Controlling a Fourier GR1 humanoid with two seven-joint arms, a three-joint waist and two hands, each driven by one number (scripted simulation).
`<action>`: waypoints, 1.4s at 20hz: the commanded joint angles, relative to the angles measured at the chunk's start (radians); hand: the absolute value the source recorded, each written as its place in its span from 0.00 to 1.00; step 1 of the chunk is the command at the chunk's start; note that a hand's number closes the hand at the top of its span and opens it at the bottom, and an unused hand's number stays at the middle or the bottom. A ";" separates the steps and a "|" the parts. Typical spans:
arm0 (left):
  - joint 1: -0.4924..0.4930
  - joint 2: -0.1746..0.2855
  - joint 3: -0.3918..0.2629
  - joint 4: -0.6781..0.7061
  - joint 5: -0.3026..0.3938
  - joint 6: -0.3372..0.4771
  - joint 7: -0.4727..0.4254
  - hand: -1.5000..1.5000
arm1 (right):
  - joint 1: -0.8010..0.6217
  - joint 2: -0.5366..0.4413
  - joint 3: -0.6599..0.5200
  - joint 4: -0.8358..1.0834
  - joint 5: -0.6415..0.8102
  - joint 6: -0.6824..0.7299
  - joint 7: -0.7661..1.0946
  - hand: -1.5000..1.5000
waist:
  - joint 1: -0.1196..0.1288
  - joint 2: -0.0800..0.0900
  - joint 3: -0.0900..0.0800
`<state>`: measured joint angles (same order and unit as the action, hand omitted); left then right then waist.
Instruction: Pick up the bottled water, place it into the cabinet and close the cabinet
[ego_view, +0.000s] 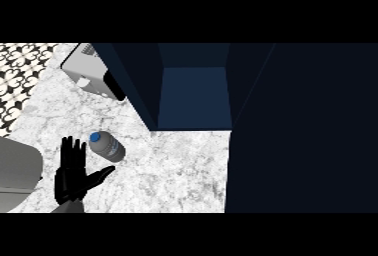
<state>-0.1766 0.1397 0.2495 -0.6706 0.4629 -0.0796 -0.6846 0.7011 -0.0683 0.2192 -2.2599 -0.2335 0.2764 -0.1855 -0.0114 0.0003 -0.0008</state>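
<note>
Brightly lit counter (177, 172), dark, shadowed cabinet (193, 95)

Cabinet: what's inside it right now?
Inside the cabinet only its bare blue interior shows, with no bottle in it. The bottle lies outside on the counter, beside the left hand. The cabinet's dark sides hide the rest.

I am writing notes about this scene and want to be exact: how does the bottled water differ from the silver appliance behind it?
The bottled water is small, rounded and solid grey with a blue cap; the silver appliance is bigger, boxy and pale with a black side. The bottled water is close beside the open left hand, while the silver appliance sits farther back, next to the left wall of the cabinet. Both rest on the marble counter.
</note>
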 joint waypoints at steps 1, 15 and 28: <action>-0.018 -0.010 0.006 0.067 -0.003 -0.015 -0.041 0.00 | -0.030 0.023 0.036 0.074 0.051 -0.002 -0.045 0.00 | 0.003 0.000 0.000; -0.233 -0.013 0.061 0.377 0.024 -0.212 -0.136 0.00 | -0.026 -0.001 0.036 0.034 0.007 -0.020 0.003 0.00 | -0.007 0.003 -0.001; -0.270 -0.046 0.020 0.433 -0.037 -0.290 -0.217 1.00 | -0.054 -0.005 0.032 0.114 0.024 -0.010 -0.058 0.00 | -0.009 0.003 -0.001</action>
<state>-0.4440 0.1268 0.2866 -0.2566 0.4500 -0.3407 -0.8316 0.6322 -0.0636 0.2504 -2.1715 -0.2256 0.2480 -0.1994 -0.0184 0.0026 0.0006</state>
